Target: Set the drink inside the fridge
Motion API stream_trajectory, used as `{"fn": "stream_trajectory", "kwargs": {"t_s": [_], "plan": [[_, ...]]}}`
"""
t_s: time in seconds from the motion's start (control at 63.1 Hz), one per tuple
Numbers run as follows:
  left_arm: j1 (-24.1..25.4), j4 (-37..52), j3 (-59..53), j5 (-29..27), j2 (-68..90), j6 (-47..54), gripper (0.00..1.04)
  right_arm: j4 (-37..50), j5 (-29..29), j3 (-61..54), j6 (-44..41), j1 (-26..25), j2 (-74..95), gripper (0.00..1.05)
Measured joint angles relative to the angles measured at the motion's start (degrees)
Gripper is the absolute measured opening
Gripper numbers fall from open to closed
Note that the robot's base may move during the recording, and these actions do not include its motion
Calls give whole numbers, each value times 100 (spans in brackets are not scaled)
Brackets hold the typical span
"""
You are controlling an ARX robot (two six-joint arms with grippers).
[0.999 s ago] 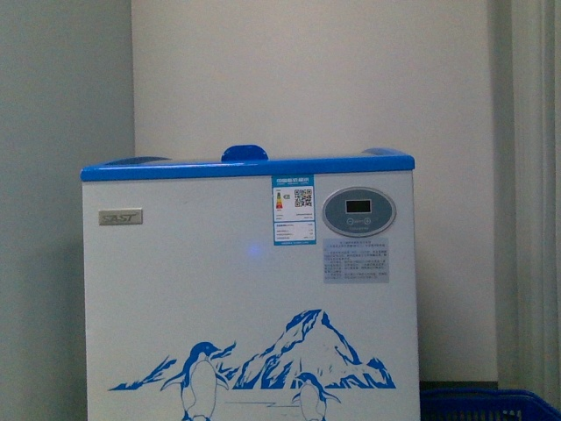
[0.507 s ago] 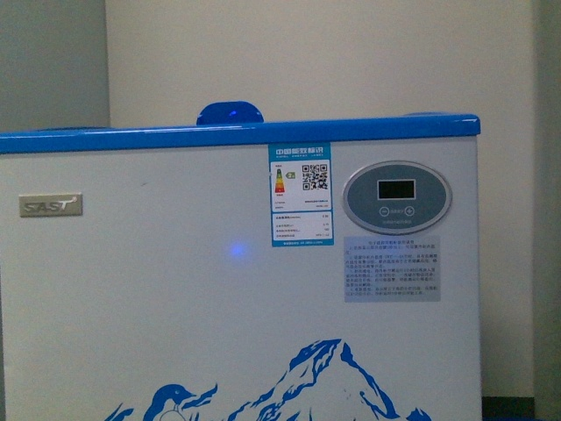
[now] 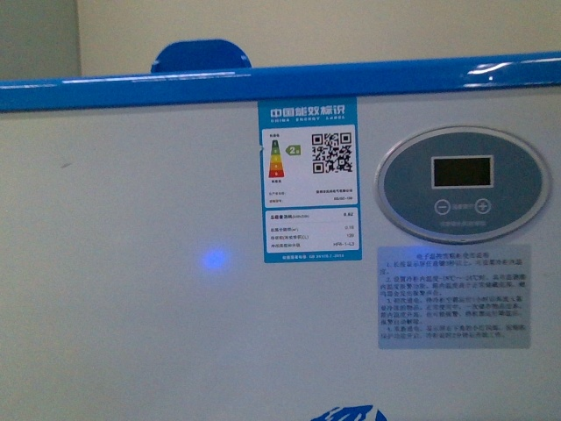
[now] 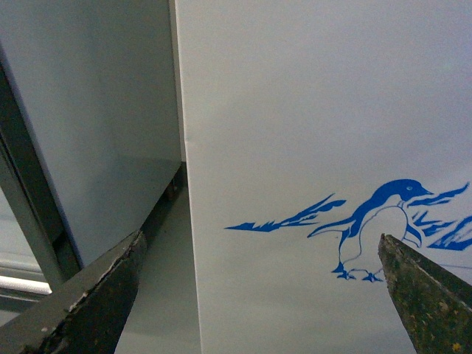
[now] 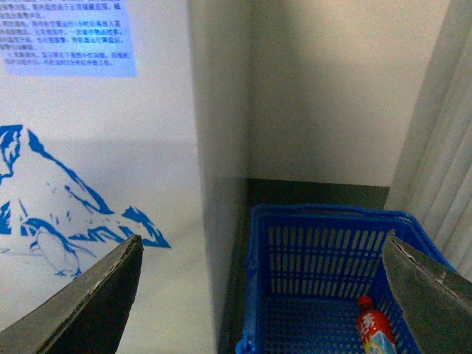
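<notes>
Drink [image 5: 375, 330] shows only in the right wrist view. It lies inside the blue crate [image 5: 324, 251], on the crate's slotted floor close to one of its side walls. A rounded red screw cap tops a red upper body, and a pale, yellowish patch begins where the picture cuts the bottle off. The lower part is out of frame, so neither the liquid nor the label's characters can be made out.

The crate stands on the floor just beside the fridge [image 3: 131, 263], in the gap between its white side wall and a pale wall. The bottle is outside the cooler.

In the front view the fridge's white front fills the frame under the blue top rim [image 3: 263, 86], with a blue handle [image 3: 200, 56] rising above it. On the front are an energy label [image 3: 308, 180] with a QR code, an oval control panel [image 3: 461, 184] with a dark display, a printed notice [image 3: 455, 296] and a small blue glow [image 3: 213, 259].

The right gripper [image 5: 262, 243] has its fingers spread wide with nothing between them, aimed at the fridge corner and the crate. The left gripper [image 4: 259, 243] is likewise spread and empty, facing the penguin [image 4: 376, 228] on the cooler's front, with a grey cabinet [image 4: 88, 133] alongside.
</notes>
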Motion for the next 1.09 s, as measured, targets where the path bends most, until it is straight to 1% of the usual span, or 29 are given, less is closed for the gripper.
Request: {"fn": "stream_trajectory", "kwargs": {"t_s": [0.301,0.333,0.365,0.381,0.396,0.428,0.444,0.476,0.507,0.523,0.555,0.571,0.618,0.634,0.65,0.666,0.714,0.729,0.761,0.809,0.872,0.904,0.951,1.015,1.094], "plan": [[0,0,0,0,9,0,97,0,2,0,0,0,4,97],[0,0,0,-2,9,-2,97,-79,225,15,66,63,61,97],[0,0,0,4,11,0,97,-540,1062,177,258,321,278,97],[0,0,0,2,11,0,97,-662,1276,234,321,382,356,97],[0,0,0,0,11,0,97,-868,1681,332,391,461,520,97],[0,0,0,-2,9,-2,97,-1209,2111,494,592,439,804,97],[0,0,0,4,11,-2,97,-1390,2157,579,669,352,938,97],[0,0,0,0,11,0,97,-1606,2107,708,728,160,1084,97],[0,0,0,-2,9,0,97,-1808,1816,883,778,-195,1257,97],[0,0,0,0,9,0,97,-1843,1707,925,778,-289,1296,97],[0,0,0,9,11,0,97,-1910,1405,1014,776,-520,1370,97],[0,0,0,2,11,0,97,-1950,1178,1093,761,-765,1429,97],[0,0,0,0,11,0,97,-1956,778,1191,684,-1187,1561,97],[0,0,0,0,9,0,97,-1926,479,1239,612,-1484,1674,97],[0,0,0,0,11,0,97,-1891,337,1259,575,-1624,1729,97],[0,0,0,0,11,0,97,-1775,74,1285,505,-1919,1891,97],[0,0,0,0,11,-2,97,-1515,-197,1311,363,-2326,2201,97],[0,0,0,-2,11,0,97,-1309,-437,1329,240,-2570,2459,97],[0,0,0,0,11,0,97,-841,-728,1384,59,-2986,3099,97],[0,0,0,0,11,0,97,-81,-907,1512,-166,-3322,4221,97],[0,0,0,0,11,0,97,780,-1064,1759,-385,-3412,5646,97],[0,0,0,0,11,0,97,1246,-1038,1930,-549,-3407,6472,97],[0,0,0,0,11,0,97,1611,-955,2070,-647,-3375,7095,97],[0,0,0,-2,9,-2,97,2393,-699,2514,-796,-3246,8749,97],[0,0,0,-2,11,-2,97,3001,-428,3027,-920,-3014,10310,97]]}}
